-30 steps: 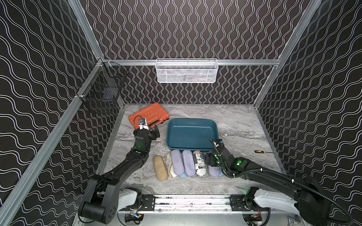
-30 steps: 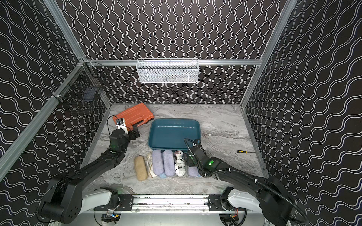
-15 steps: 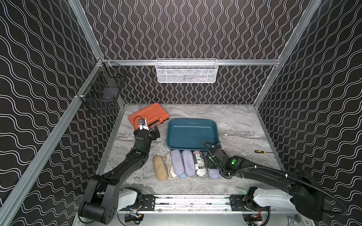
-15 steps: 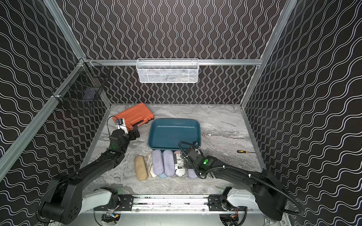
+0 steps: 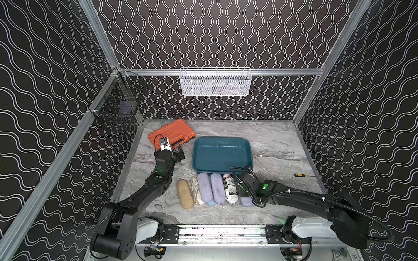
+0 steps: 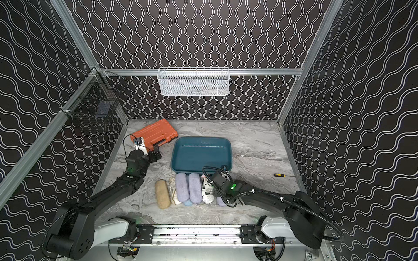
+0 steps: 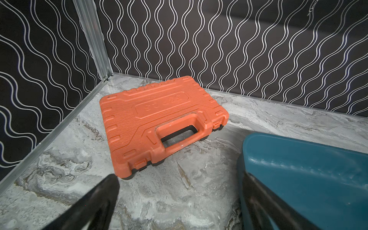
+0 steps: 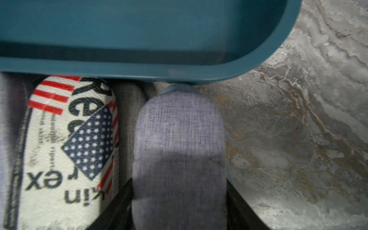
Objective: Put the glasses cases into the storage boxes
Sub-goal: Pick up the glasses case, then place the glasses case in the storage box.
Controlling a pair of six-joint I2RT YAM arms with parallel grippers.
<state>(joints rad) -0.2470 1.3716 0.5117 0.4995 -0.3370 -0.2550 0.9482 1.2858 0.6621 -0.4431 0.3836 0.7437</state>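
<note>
The dark teal storage box (image 5: 221, 139) sits mid-table with nothing in it. Along its near rim lies a row of glasses cases: tan (image 5: 185, 197), cream map-print (image 5: 195, 191), two lilac ones (image 5: 204, 189), newspaper-print (image 5: 231, 189) and a lilac case (image 5: 246, 201) at the right end. My right gripper (image 8: 179, 199) is shut on that end lilac case (image 8: 179, 139), its black fingers against both long sides. A grey case (image 8: 127, 103) lies between it and the newspaper-print case (image 8: 69, 149). My left gripper (image 7: 179, 179) hovers open and holds nothing, left of the box (image 7: 298, 159).
An orange tool case (image 5: 171, 133) lies at the back left, just beyond my left gripper (image 5: 178, 153). A white mesh basket (image 5: 215, 82) hangs on the back wall, a black wire basket (image 5: 117, 108) on the left wall. A small screwdriver (image 5: 302, 175) lies at the right.
My right gripper has moved left and down over the right end of the row and closed on the lilac case there. The left arm has not moved.
</note>
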